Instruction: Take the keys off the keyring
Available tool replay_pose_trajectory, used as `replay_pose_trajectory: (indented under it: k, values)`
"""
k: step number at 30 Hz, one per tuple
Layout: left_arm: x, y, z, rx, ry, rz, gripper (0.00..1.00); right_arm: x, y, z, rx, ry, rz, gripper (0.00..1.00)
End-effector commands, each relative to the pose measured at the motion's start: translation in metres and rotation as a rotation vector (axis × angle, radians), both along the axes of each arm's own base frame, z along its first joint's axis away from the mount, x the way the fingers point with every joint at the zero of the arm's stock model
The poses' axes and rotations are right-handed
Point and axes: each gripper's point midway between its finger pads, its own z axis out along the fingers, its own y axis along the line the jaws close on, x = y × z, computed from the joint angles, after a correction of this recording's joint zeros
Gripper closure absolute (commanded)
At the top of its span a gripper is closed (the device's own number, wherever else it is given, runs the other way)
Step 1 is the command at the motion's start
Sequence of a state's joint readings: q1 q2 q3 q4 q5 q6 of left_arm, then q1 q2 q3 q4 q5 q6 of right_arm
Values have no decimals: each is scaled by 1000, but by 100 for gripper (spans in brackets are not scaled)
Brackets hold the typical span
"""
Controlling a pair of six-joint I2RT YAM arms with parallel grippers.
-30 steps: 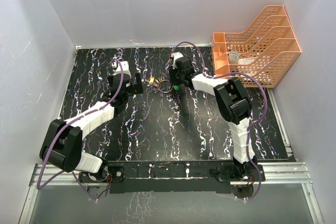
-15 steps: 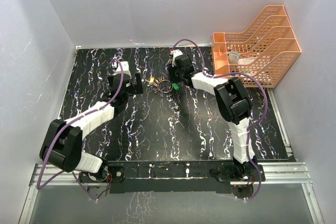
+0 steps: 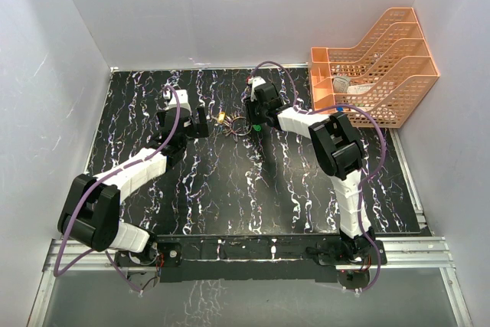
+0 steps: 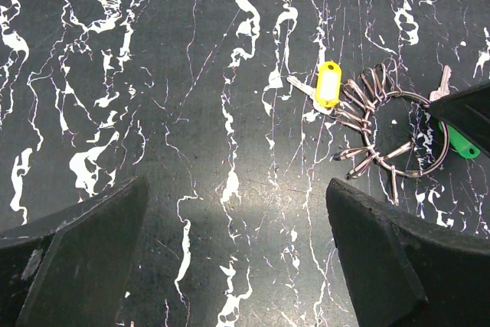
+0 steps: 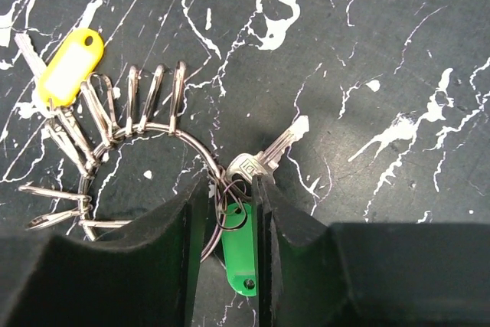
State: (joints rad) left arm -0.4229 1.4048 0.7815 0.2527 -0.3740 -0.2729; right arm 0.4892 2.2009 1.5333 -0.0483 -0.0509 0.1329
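black marbled table (image 3: 191, 189) with white veins, white walls on 3 sides, orange file rack (image 3: 375, 67) at the far right corner. keyring (image 5: 191, 139) lies flat on the table near the far middle, between the 2 grippers. on it: yellow-headed key (image 5: 69, 67) at the end toward the left arm; green-headed key (image 5: 239, 254) at the end toward the right arm, hung from a small link ring (image 5: 233, 208) together with 1 silvery key (image 5: 268, 155); a row of small wire loops (image 5: 153, 97) strung along the wire. whether any dull key hangs from those loops i cannot tell. right gripper (image 5: 231, 189): jaws drawn narrow, low at the table, with the green head and the link ring between them. they are still closing on the green head, not yet pinching it. left gripper (image 4: 237, 212): jaws spread wide, holding nothing, hovering near the yellow end of the bunch and clear of it. progress, as i judge it: 0 keys off, since no key lies apart from the ring in any view. step in hand looks like the 1st removal, the green key. left to do: steady the ring, likely a job for the left gripper; work the green key's link round the wire and free; then the same for the yellow key and the rest.
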Motion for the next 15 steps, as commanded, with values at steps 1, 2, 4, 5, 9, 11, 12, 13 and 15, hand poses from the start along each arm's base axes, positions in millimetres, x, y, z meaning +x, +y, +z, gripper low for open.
replay_pose_trajectory:
  k: [1,2,4,5,9,11,12,13,15]
  values:
    - [4,0,10,-5,-16,10,1,3,8,10,33,-29,20,74]
    - [4,1,10,-5,-17,12,1,2,9,9,37,-23,25,75]
    - [4,1,10,-5,-18,15,1,-2,12,4,47,-5,40,76]
    - [4,1,11,-6,-19,15,1,-5,13,1,45,5,45,76]
    - [4,2,11,0,-20,22,1,-15,11,-21,-22,44,40,84]
    - [4,5,11,7,-22,31,1,-18,7,-29,-58,51,26,100]
    - [4,5,12,9,-24,34,1,-19,6,-29,-63,45,21,100]
    - [4,6,13,10,-26,34,1,-19,5,-27,-64,36,19,100]
    - [5,5,14,11,-29,30,1,-17,7,-12,-52,-2,18,100]
